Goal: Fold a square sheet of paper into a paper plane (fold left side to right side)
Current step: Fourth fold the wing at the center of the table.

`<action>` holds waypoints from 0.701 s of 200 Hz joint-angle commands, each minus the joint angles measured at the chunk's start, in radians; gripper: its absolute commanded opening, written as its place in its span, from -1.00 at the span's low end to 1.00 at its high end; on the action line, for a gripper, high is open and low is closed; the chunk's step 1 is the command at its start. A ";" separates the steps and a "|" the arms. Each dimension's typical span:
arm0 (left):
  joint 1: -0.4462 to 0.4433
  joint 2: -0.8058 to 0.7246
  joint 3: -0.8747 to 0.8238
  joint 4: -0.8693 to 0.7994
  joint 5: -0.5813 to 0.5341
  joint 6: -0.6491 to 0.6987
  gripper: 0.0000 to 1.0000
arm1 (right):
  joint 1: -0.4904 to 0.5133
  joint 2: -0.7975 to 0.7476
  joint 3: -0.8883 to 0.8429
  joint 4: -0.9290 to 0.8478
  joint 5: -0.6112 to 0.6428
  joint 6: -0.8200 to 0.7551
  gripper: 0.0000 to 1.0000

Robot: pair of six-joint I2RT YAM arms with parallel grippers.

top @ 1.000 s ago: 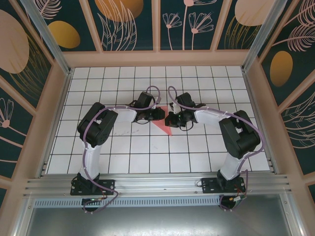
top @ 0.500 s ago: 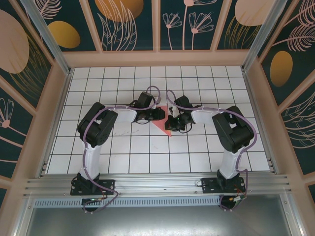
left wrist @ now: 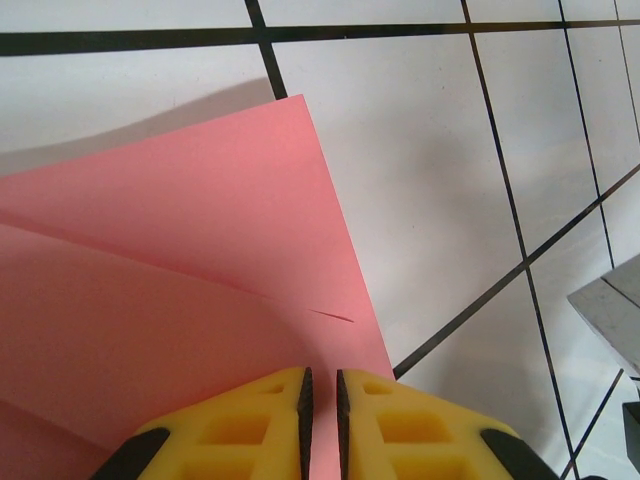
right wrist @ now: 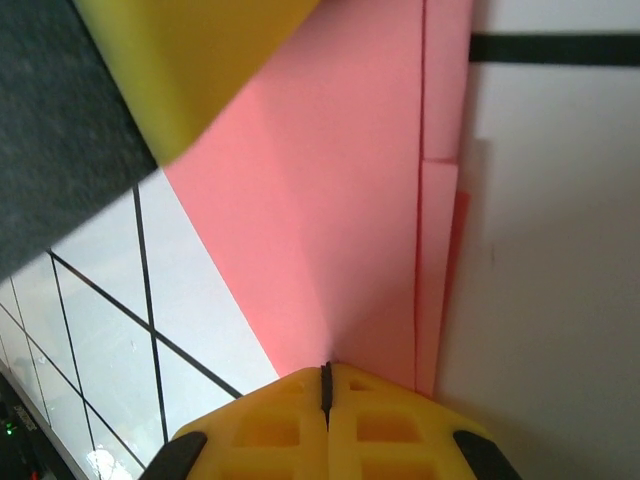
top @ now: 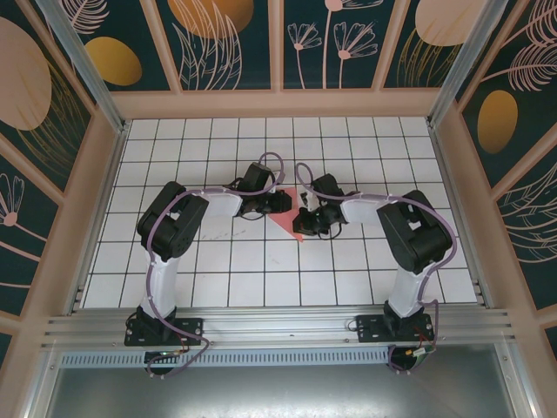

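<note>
Lying creased at the centre of the top view, the paper (top: 285, 225) sat on the gridded desk (top: 218, 279) between both arms. The left gripper (left wrist: 321, 400) — jaws drawn to a thin slit — met the sheet at the bottom of its wrist view; whether it pinched the paper could not be told. The right gripper (right wrist: 326, 400) was fully closed, tips against the folded layers.

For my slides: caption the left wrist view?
Left arm's yellow fingers, a narrow slit apart, over a creased coral-red paper sheet on the gridded table.
</note>
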 commanded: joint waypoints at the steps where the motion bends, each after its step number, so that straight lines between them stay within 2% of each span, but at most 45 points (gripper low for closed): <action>1: 0.001 0.024 -0.023 -0.108 -0.070 0.017 -0.62 | 0.006 -0.030 -0.089 -0.140 0.002 -0.003 -1.00; 104: 0.001 0.015 0.004 -0.132 -0.067 0.032 -0.61 | -0.017 -0.136 -0.210 -0.151 -0.005 -0.010 -1.00; 140: 0.001 -0.008 0.052 -0.136 -0.011 0.025 -0.57 | -0.041 -0.198 -0.208 -0.155 -0.014 -0.041 -1.00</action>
